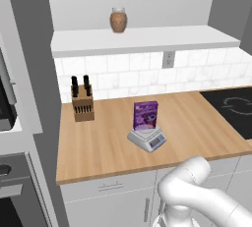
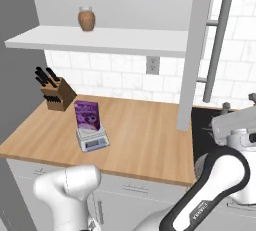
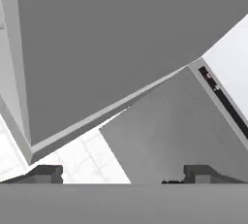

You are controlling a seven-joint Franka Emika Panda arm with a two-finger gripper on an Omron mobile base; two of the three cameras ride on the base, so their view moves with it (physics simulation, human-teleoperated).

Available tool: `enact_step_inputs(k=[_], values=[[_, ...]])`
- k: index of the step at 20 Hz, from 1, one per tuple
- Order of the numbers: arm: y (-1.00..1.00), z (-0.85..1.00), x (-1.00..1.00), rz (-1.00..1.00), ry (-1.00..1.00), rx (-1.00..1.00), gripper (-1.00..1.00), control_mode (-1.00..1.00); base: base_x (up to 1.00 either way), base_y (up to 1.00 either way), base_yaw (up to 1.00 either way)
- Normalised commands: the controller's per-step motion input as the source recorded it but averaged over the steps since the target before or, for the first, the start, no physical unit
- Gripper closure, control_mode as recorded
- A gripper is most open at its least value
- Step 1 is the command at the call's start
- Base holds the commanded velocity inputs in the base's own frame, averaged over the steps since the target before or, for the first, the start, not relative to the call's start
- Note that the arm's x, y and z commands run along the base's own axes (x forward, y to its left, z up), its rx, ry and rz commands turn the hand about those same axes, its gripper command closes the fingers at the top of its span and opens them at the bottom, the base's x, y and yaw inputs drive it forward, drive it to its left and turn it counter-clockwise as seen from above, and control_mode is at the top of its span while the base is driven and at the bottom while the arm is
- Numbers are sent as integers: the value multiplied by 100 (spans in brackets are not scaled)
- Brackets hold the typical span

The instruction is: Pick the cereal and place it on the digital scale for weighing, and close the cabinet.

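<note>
I see the purple cereal box (image 1: 145,115) upright on the light-grey digital scale (image 1: 147,139), mid-counter, bare wood around; the grey cabinet door (image 2: 196,50) stands open; my gripper (image 3: 123,173) is spread empty.

On my counter (image 1: 108,147) the cereal (image 1: 145,115) stands on the digital scale (image 1: 147,139). The knife block (image 1: 82,104) sits left of the scale, nearer the wall. The jar (image 1: 118,20) rests on the shelf (image 1: 147,39) behind and above the scale.

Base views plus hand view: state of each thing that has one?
cereal: upright on the scale's plate, not held.
digital scale: on the wooden counter, loaded with the box.
cabinet: door open, swung out edge-on over the counter.
end effector: open, empty, close to a grey panel.
knife block: upright, knives in.
brown jar: upright on the shelf.
</note>
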Motion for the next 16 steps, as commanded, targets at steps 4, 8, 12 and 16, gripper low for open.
enact_step_inputs(k=[4,8,12,16], values=[[38,53,0,23,-19,0,-100,-100,0,0,0],[92,53,-5,18,-22,-5,-100,-100,0,0,0],[100,29,0,10,-15,-15,-100,-100,0,0,0],[100,22,-6,6,-9,-16,-100,-100,0,0,0]])
